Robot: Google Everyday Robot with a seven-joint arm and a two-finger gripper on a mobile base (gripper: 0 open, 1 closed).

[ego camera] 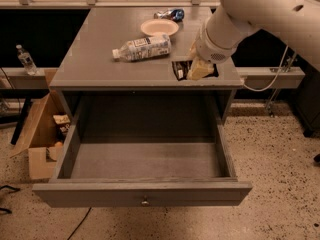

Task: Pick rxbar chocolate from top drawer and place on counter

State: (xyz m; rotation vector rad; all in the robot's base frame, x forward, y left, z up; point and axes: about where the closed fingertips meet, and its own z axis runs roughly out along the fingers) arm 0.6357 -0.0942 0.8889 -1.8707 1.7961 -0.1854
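So gripper (pixel 199 70) is clamping the choc bar (pixel 178 69) just over the counter (pixel 100 59), front-right edge, bar lying approx left-right, free end pointing left twd the bottle (pixel 142 48).

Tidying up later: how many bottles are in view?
2: a plastic bottle lying on the counter, and a small bottle on the left ledge. The pincer, holding the rxbar chocolate, is over the counter's front right. Others could be hidden.

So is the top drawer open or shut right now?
Open: the top drawer is pulled out, its floor showing. The gripper, holding the rxbar chocolate, is over the counter, front right.
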